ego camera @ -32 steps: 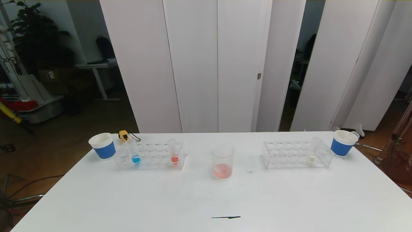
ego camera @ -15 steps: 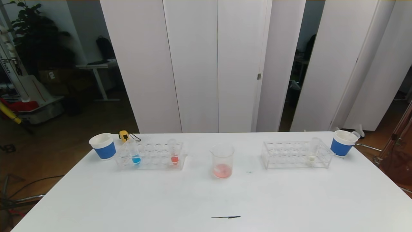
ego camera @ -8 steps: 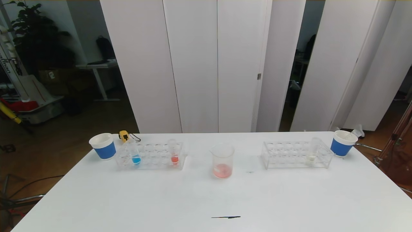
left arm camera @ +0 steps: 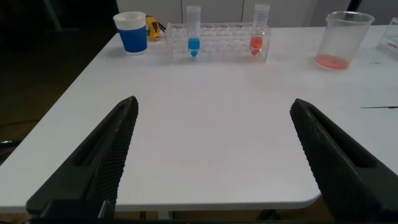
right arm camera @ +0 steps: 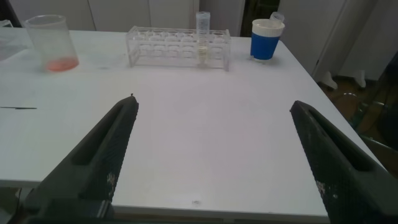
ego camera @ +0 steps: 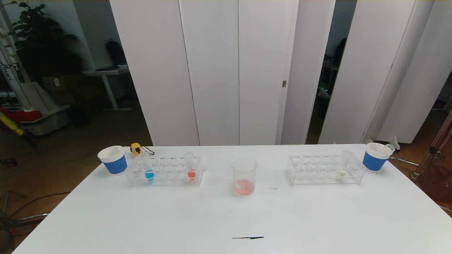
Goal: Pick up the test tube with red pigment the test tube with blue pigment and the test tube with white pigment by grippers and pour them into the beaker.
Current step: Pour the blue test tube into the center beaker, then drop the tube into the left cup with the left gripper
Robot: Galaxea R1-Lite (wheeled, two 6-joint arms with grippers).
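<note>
The beaker point(ego camera: 243, 175) stands mid-table with a little pink-red liquid in its bottom. To its left, a clear rack point(ego camera: 165, 171) holds the test tube with blue pigment point(ego camera: 148, 169) and the test tube with red pigment point(ego camera: 191, 166). A second rack point(ego camera: 325, 170) on the right holds the test tube with white pigment point(ego camera: 343, 166). Neither arm shows in the head view. My left gripper point(left arm camera: 212, 102) hangs open over the table's near edge, far from the blue tube point(left arm camera: 193, 38) and red tube point(left arm camera: 260, 30). My right gripper point(right arm camera: 212, 99) is open too, well short of the white tube point(right arm camera: 203, 38).
Blue-and-white paper cups stand at the far left point(ego camera: 113, 159) and far right point(ego camera: 376, 156) of the white table point(ego camera: 226, 215). A small yellow object point(ego camera: 136, 148) lies behind the left rack. A thin dark mark point(ego camera: 248, 237) lies near the front edge.
</note>
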